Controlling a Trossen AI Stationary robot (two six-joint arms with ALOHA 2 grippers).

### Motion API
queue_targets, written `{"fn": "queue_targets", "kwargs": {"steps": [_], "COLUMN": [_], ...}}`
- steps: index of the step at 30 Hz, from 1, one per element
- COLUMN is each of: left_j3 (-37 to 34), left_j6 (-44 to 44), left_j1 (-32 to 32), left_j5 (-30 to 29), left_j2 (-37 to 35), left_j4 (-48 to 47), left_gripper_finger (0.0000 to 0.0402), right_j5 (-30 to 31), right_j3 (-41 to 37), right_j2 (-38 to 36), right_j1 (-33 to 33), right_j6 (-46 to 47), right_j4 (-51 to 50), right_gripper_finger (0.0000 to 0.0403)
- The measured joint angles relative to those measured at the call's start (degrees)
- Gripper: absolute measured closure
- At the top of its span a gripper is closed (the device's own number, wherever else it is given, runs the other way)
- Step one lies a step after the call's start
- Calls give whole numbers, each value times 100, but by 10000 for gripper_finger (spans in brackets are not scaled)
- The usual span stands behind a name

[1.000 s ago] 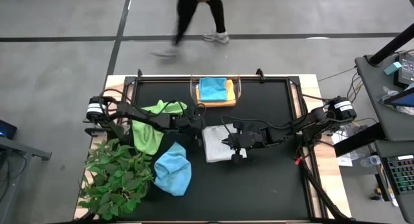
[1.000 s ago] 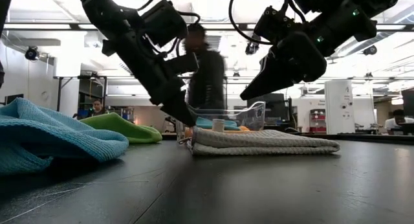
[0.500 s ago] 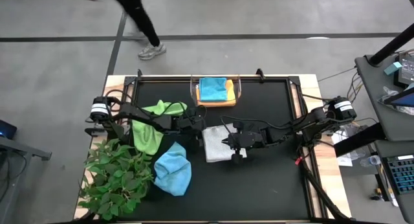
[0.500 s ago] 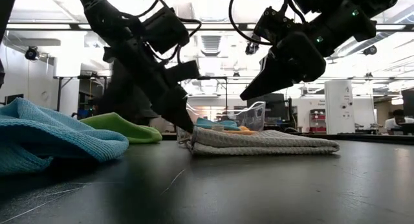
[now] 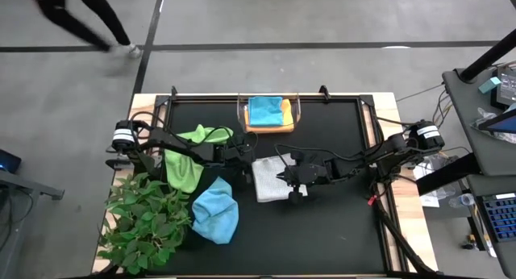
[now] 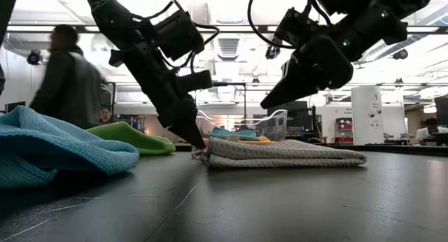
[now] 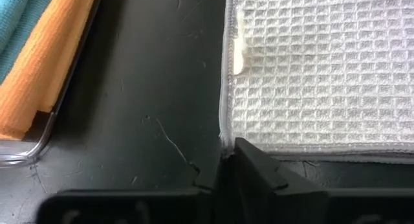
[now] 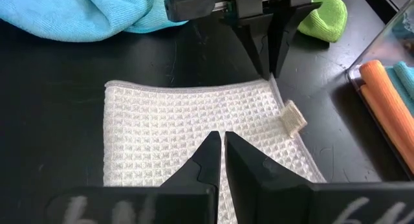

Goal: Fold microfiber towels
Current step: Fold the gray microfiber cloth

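The pale grey-white waffle towel (image 5: 270,179) lies folded and flat at the table's middle. My left gripper (image 5: 247,156) is shut, with its tips at the towel's far left corner (image 7: 224,141). My right gripper (image 6: 264,104) is shut and hangs over the towel's middle (image 8: 194,120), clear of it. The lime green towel (image 5: 187,160) lies crumpled at the left. The light blue towel (image 5: 216,211) lies bunched near the front. The teal towel (image 5: 264,110) and the yellow-orange towel (image 5: 285,111) lie folded in the clear bin (image 5: 299,118). My left gripper meets the grey-white towel at its far left corner (image 7: 224,141) with its shut fingertips (image 8: 270,70). The fingers slant down from the table's left. The towel lies flat on the table. I cannot tell whether any cloth is between the fingers.
A leafy green plant (image 5: 145,221) fills the near left corner. The bin stands at the far edge. There is bare black table (image 5: 339,222) right of and in front of the folded towel. A person (image 6: 66,81) walks in the room behind the table.
My left gripper has dipped a little, its tips coming down with the towel's corner. The rest of the towel has stayed flat. The person behind the table has walked toward the left.
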Motion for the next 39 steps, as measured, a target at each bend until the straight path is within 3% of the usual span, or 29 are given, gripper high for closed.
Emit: {"fn": "queue_targets", "kwargs": {"steps": [7, 12, 20, 26, 39], "left_j3": [4, 94, 105, 76, 63], "left_j6": [2, 7, 2, 5, 4], "left_j1": [-2, -18, -202, -532, -914], "left_j5": [0, 4, 13, 90, 192], "left_j2": [-55, -279, -772, -864, -675], "left_j4": [-132, -613, -700, -157, 102], "left_gripper_finger": [281, 245, 240, 240, 240], "right_j5": [-1, -7, -13, -18, -60], "right_j3": [0, 0, 0, -3, -2], "right_j2": [-39, -263, -986, -1358, -1270], "right_j1": [-9, -84, -195, -199, -195], "right_j6": [2, 346, 890, 1300, 1459], "right_j4": [-19, -153, -1135, -1631, -2629], "right_gripper_finger": [388, 388, 374, 373, 374]}}
